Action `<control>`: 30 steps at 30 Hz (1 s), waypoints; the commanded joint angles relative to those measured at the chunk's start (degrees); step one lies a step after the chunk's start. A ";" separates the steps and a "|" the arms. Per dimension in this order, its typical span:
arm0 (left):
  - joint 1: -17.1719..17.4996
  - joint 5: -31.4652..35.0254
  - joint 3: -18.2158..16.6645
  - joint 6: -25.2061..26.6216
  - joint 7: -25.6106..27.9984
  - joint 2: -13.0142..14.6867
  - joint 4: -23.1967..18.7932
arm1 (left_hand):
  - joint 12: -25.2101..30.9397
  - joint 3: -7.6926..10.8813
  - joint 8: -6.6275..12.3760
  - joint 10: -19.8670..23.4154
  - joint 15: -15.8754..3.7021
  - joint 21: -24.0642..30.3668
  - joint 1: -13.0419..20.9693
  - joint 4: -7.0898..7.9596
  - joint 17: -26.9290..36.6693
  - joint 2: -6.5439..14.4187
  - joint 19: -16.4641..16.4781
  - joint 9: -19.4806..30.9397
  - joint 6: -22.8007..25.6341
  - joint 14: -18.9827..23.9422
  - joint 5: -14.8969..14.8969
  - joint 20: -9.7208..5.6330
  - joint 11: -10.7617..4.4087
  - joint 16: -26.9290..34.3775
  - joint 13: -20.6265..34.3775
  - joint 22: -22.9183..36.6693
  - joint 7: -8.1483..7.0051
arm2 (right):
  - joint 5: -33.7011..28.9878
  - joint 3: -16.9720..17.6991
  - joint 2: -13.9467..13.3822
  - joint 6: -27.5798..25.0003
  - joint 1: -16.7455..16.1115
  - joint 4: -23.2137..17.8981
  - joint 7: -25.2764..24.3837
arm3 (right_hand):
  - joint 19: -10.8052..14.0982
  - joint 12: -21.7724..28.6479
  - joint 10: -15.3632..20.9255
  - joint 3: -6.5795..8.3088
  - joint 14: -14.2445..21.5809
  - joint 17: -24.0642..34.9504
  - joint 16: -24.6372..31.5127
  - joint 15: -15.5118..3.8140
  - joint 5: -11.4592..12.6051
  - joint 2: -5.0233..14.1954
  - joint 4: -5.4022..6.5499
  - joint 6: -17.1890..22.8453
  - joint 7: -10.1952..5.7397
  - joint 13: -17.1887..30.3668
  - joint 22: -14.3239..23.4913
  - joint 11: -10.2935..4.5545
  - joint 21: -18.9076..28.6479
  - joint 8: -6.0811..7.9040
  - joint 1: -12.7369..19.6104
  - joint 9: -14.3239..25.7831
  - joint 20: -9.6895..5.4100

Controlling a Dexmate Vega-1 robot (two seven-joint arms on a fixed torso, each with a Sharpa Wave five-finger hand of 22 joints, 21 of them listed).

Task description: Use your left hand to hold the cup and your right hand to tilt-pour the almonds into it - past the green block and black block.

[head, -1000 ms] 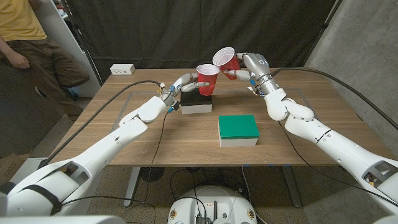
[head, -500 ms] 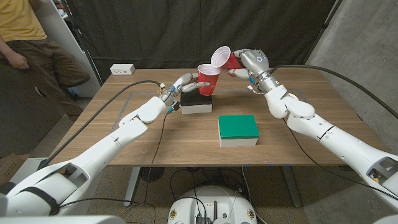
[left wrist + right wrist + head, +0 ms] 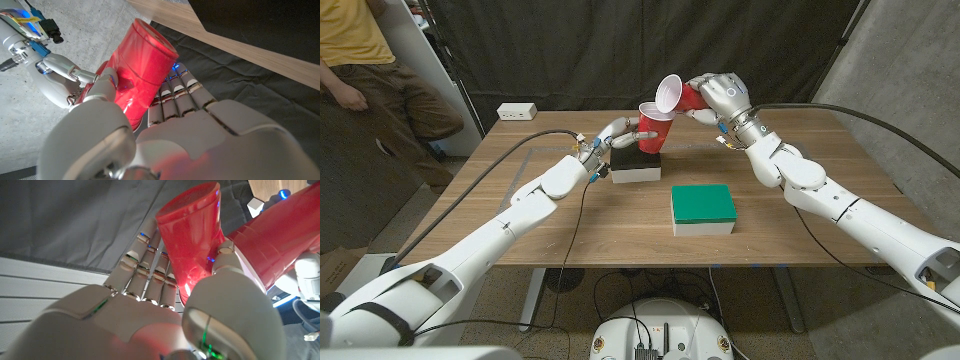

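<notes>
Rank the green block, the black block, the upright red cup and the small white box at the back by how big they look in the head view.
1. green block, nearest the camera.
2. black block, partly hidden.
3. upright red cup, close to the black block in apparent size, so unsure.
4. white box, farthest back.

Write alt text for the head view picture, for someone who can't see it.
The right hand tips a red cup over a second red cup held by the left hand above a black block; a green block sits nearer on the wooden table.
</notes>
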 commanded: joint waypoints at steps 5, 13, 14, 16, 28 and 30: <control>0.98 -0.31 -0.66 -2.39 1.04 -0.46 0.44 | -0.09 0.36 0.12 0.68 -3.22 0.04 0.66 0.13 0.13 0.13 0.47 0.17 0.66 0.73 0.43 -1.13 -0.14 -0.18 0.13 0.10 -0.07 | -9.53 -1.43 -2.04 -3.23 1.57 -2.58 0.60 | 0.05 -0.39 -0.47 0.74 0.18 -0.17 -0.83 -6.35 0.29 -0.01 -0.28 -0.59 -1.22 0.11 0.15 -0.55 0.33 -0.04 1.38 0.34 -0.77; 1.26 -0.36 -0.97 -3.05 1.27 -0.57 0.32 | -0.11 0.41 0.15 0.80 -3.18 0.03 0.65 0.15 0.14 0.18 0.53 0.17 0.89 0.89 0.43 -1.17 -0.25 -0.17 0.13 0.10 -0.13 | -13.53 -1.78 -2.37 -4.73 1.90 -3.90 0.48 | -0.72 -0.96 -1.49 1.17 -0.40 -0.36 -1.70 -6.93 0.46 0.07 -0.40 -1.42 -2.02 0.15 0.12 -1.52 0.17 -0.26 2.07 0.50 -1.34; 1.31 -0.40 -1.01 -3.12 1.29 -0.60 0.31 | -0.11 0.42 0.17 0.81 -3.18 0.03 0.67 0.13 0.13 0.18 0.53 0.17 0.94 0.94 0.44 -1.15 -0.30 -0.16 0.13 0.10 -0.12 | -13.94 -1.82 -2.43 -4.76 2.02 -3.97 0.46 | -0.79 -0.99 -1.55 1.20 -0.47 -0.36 -1.76 -6.96 0.47 0.10 -0.40 -1.43 -2.08 0.15 0.12 -1.53 0.15 -0.26 2.11 0.51 -1.35; 1.37 -0.47 -1.03 -3.27 1.27 -0.67 0.38 | -0.11 0.44 0.15 0.82 -3.24 0.04 0.69 0.12 0.13 0.18 0.55 0.17 0.94 0.91 0.44 -1.17 -0.30 -0.18 0.13 0.10 -0.13 | -15.07 -1.96 -2.52 -5.10 2.27 -4.08 0.66 | -0.86 -1.10 -1.75 1.37 -0.56 -0.37 -1.92 -6.95 0.52 0.30 -0.38 -1.52 -2.16 0.17 0.11 -1.68 0.16 -0.27 2.30 0.54 -1.43; 1.75 -0.47 -1.19 -3.39 1.25 -0.69 0.05 | -0.12 0.50 0.11 1.04 -3.35 0.01 0.72 0.10 0.12 0.20 0.60 0.18 1.06 1.22 0.44 -1.25 -0.30 -0.14 0.14 0.10 -0.13 | -20.64 -2.74 -2.85 -6.96 3.57 -3.41 -0.61 | -1.22 -1.38 -2.32 1.85 -0.99 -0.42 -2.59 -7.48 0.64 0.58 -0.45 -1.96 -3.11 0.26 0.07 -2.41 0.15 -0.32 2.97 0.64 -1.78; 1.81 -0.43 -1.24 -3.23 1.23 -0.61 -0.21 | -0.13 0.51 0.11 1.05 -3.36 0.01 0.74 0.09 0.11 0.19 0.61 0.18 1.08 1.20 0.44 -1.28 -0.29 -0.17 0.14 0.11 -0.13 | -21.49 -2.90 -2.91 -7.32 3.71 -3.21 -1.30 | -1.51 -1.42 -2.46 1.98 -1.16 -0.44 -2.79 -7.54 0.69 0.61 -0.51 -2.07 -3.23 0.31 0.06 -2.52 0.06 -0.33 3.20 0.66 -1.88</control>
